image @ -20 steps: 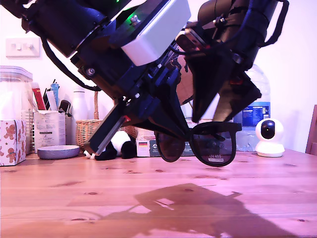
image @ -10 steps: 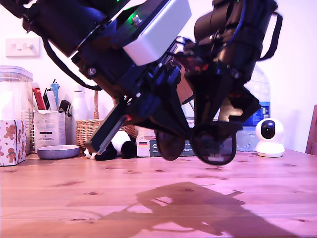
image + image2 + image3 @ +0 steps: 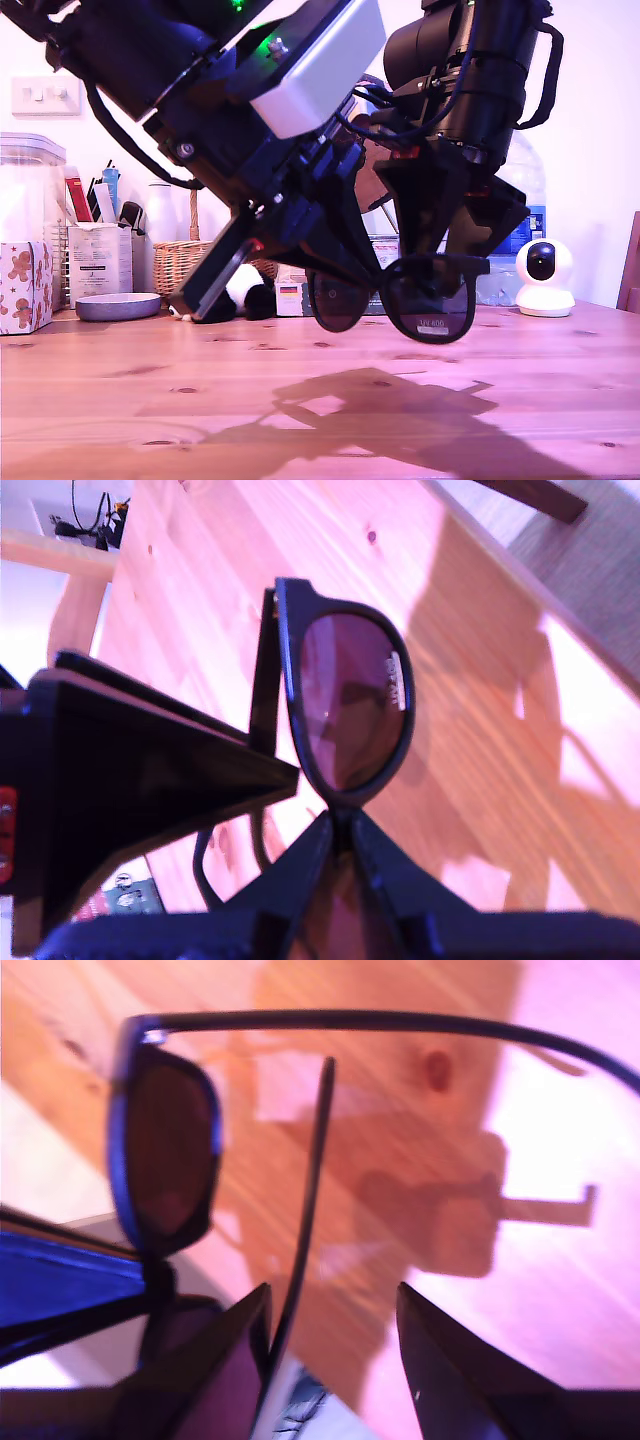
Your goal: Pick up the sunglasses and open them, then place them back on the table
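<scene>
Here the sunglasses (image 3: pixel 405 298) hang beneath both grippers.

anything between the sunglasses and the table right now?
Nothing. In the exterior view the sunglasses hang above the table; only bare wood and the arms' shadow lie below them.

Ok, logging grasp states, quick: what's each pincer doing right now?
My first gripper: closed on the black matte plastic sunglasses at the bridge, above the table.
My second gripper: open, one thin sunglasses arm between its fingers.
</scene>
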